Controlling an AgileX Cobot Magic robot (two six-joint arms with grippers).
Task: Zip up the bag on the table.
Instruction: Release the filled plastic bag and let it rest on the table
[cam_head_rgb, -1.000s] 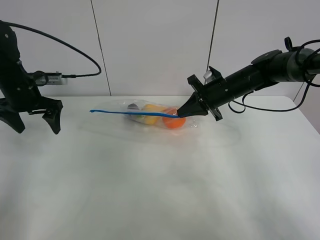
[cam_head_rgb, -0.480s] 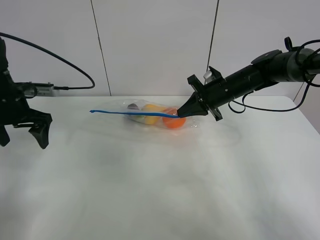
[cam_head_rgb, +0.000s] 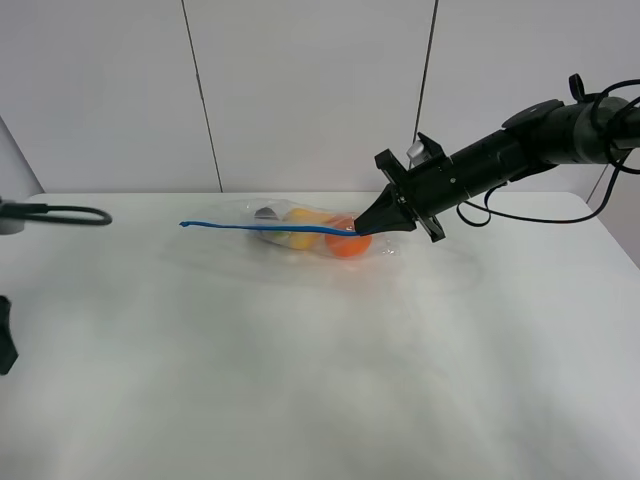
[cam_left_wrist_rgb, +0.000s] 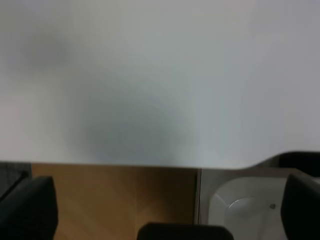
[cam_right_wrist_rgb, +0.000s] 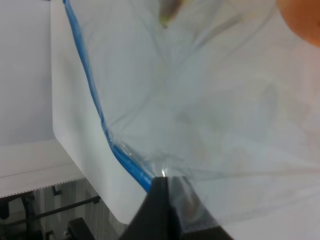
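The clear bag (cam_head_rgb: 300, 228) lies at the back middle of the white table (cam_head_rgb: 300, 380), with an orange fruit (cam_head_rgb: 347, 243) and a yellow fruit (cam_head_rgb: 305, 218) showing through. Its blue zipper strip (cam_head_rgb: 260, 226) runs along the top edge, held taut above the table. My right gripper (cam_head_rgb: 362, 231) is shut on the strip's right end. In the right wrist view the shut gripper (cam_right_wrist_rgb: 162, 197) pinches the bag (cam_right_wrist_rgb: 210, 100) beside the blue strip (cam_right_wrist_rgb: 90, 95). My left gripper (cam_left_wrist_rgb: 165, 200) is open and empty over the table's edge; only a dark bit of it (cam_head_rgb: 4, 345) shows at the far left.
A black cable loop (cam_head_rgb: 60, 213) lies over the table's left back corner. The left wrist view shows the table edge (cam_left_wrist_rgb: 150, 161), wooden floor (cam_left_wrist_rgb: 115, 200) and a white object (cam_left_wrist_rgb: 245, 205) below it.
My left arm has moved left, almost out of the exterior view. The right gripper and the bag have not moved.
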